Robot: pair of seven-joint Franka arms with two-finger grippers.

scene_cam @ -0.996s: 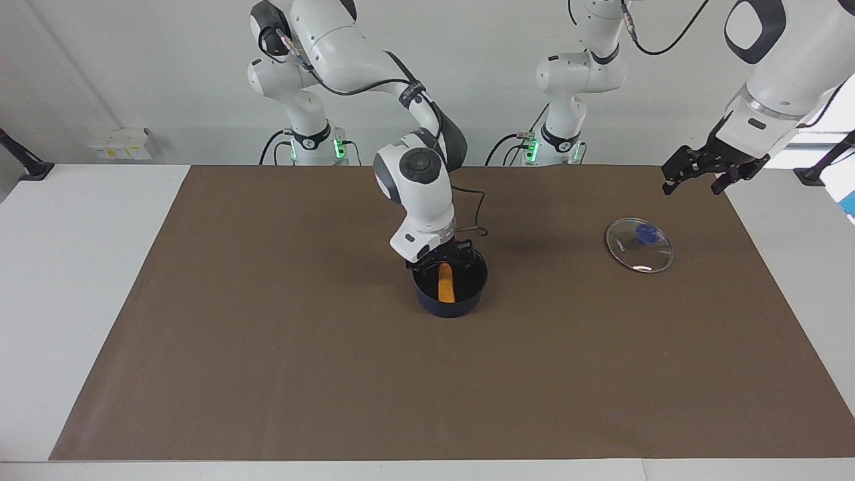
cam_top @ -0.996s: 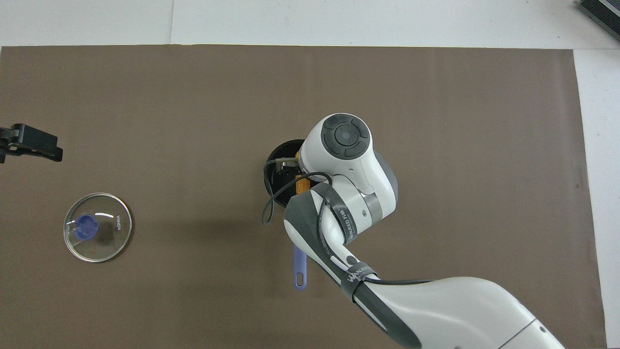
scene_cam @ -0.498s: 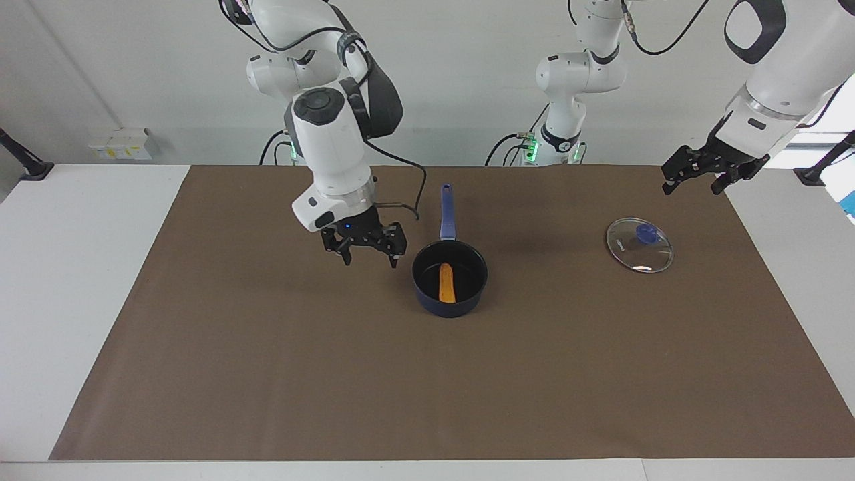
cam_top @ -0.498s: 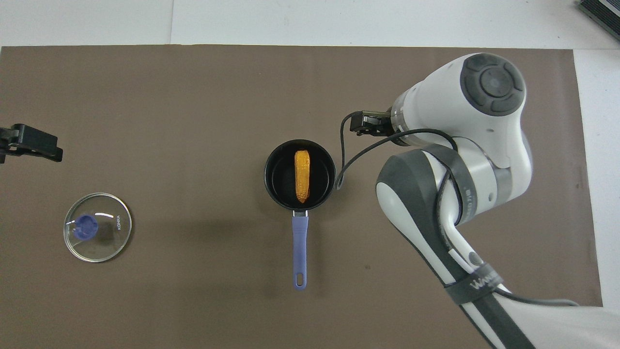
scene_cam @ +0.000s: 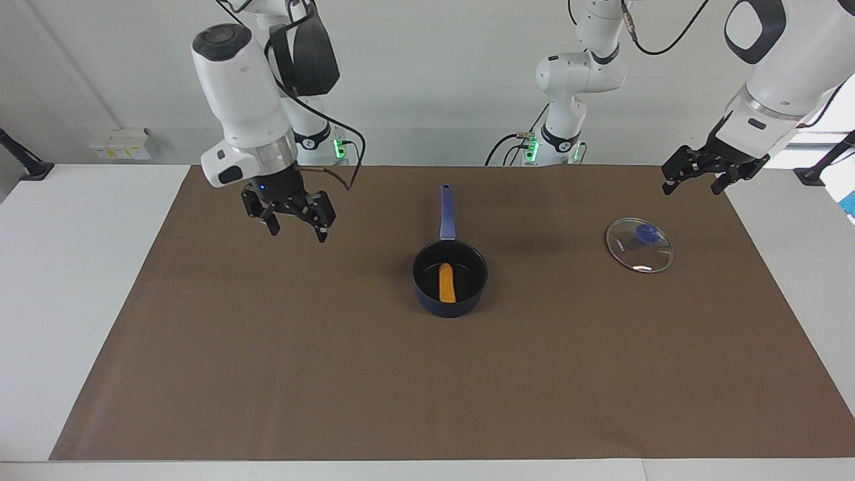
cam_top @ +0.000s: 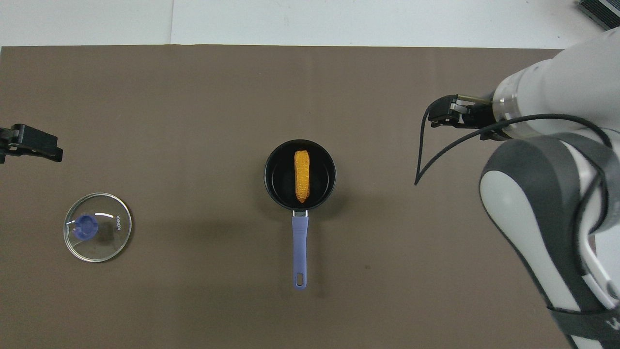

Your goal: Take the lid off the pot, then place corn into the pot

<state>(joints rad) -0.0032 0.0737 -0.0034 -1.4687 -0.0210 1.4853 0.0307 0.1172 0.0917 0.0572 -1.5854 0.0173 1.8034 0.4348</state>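
Right arm has swung away from the pot (scene_cam: 449, 280) since a sec ago, when its gripper was down inside the rim; now it hangs over bare mat, well off toward the right arm's end of the table.

Biggest first: brown mat (scene_cam: 427, 374) covers most of the table. Pot sits about mid-mat and is the landmark for the rest. Its handle (scene_cam: 447, 210) runs straight toward the robots.

Lid (scene_cam: 638, 245) lies flat on the mat, knob up, well apart from pot, toward the left arm's end. So step 1 looks done.

Right gripper (scene_cam: 292, 217) is up in the air, well apart from pot, fingers spread wide, nothing in them. Left gripper (scene_cam: 695, 175) waits in the air just by the lid, also spread wide and empty.

Corn (scene_cam: 445, 282) lies on the pot's black floor, inside the rim, not touching either gripper. Long axis runs same line as the handle, i.e. toward/away from the robots.

Judgement: both steps appear complete, so no pick is pending. If the corn did need a re-grip, it'd lie toward the table's middle from the right fingers, w/ the right arm prob. the nearer one; fingers would need to close across the cob's short width, at right angles to the handle line.
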